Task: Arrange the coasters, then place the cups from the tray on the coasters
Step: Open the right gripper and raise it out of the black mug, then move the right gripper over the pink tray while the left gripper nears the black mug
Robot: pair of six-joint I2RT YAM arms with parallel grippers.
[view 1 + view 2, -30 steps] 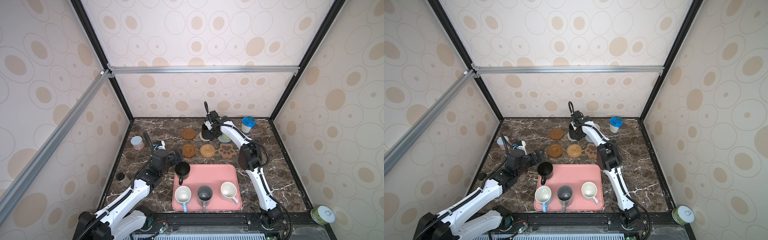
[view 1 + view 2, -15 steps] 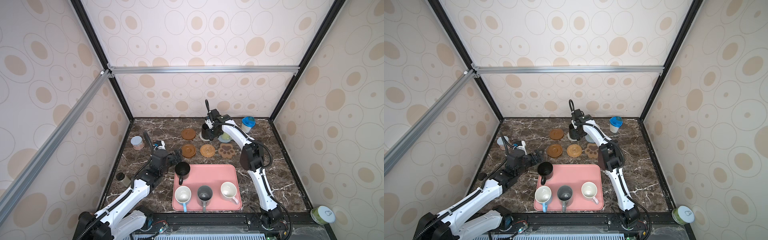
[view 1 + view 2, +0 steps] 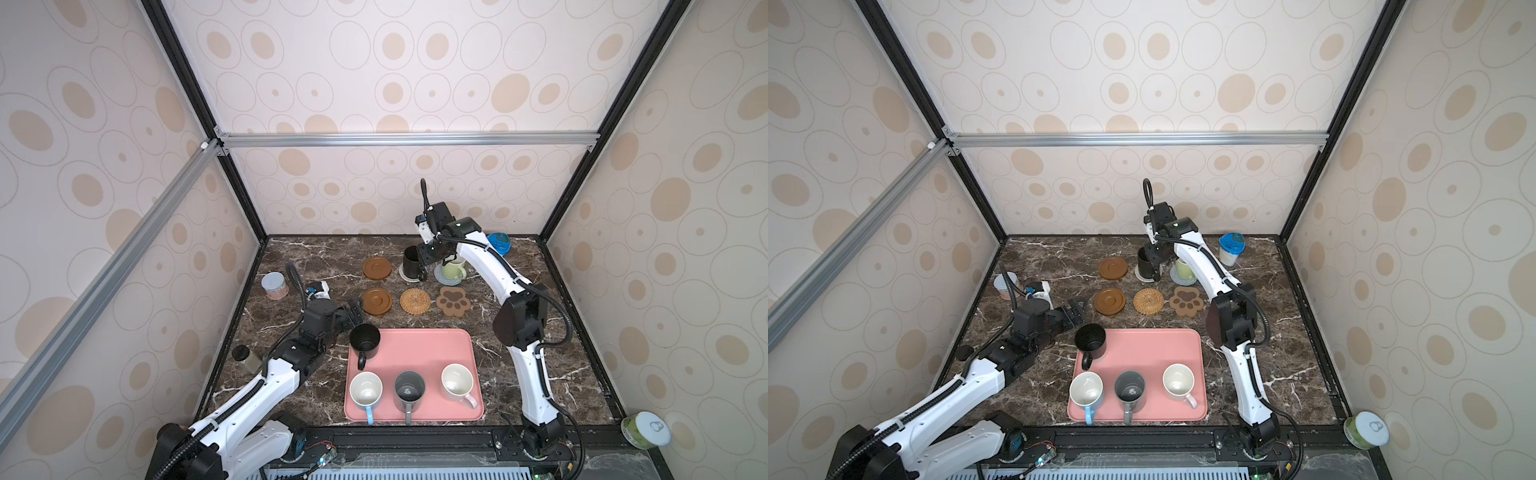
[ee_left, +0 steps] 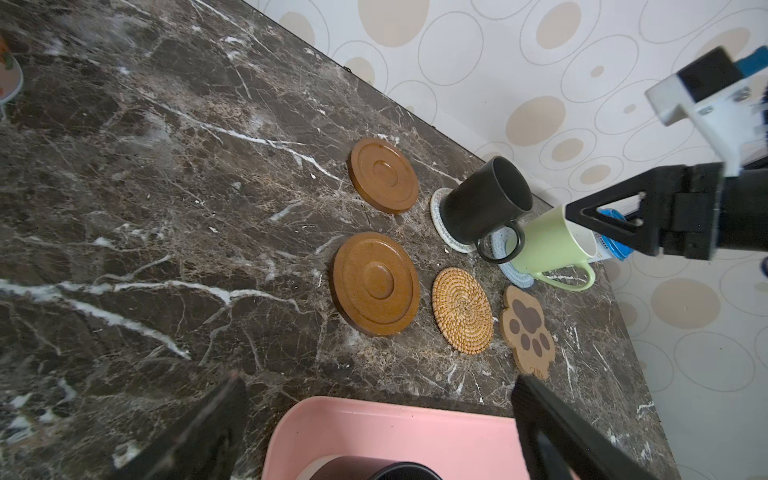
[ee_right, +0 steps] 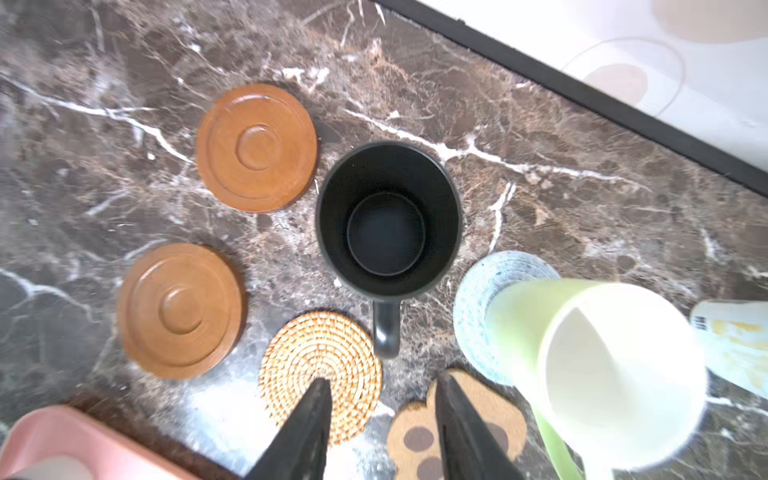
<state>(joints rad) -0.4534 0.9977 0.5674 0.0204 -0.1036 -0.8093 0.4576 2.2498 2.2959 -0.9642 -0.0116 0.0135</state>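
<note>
Marble, dark brown with white veins, tops the bench, and from where I stand the six coasters look laid out already, in two rows of three behind the large flat pink rectangular tray. In the far row a brown ringed wooden disc lies bare. Next to it a black handled mug stands upright on the whitish woven round coaster, and a light green mug stands on the grey-blue woven round coaster. The near row is bare: a second brown ringed disc, a tan rattan round and a brown paw-shaped mat. So two cups of six seem placed. Four wait on the tray: a second black mug at its far left corner, and along the near edge a light blue mug with a white inside, a dark grey mug and a pale pink mug. The right end effector hangs above the handle of the black mug on its coaster, fingers a narrow way apart with nothing between them. The left end effector is spread wide and empty just beside the black mug on the tray. I judge that mug the likely next pick, with a bare brown disc close by.
</note>
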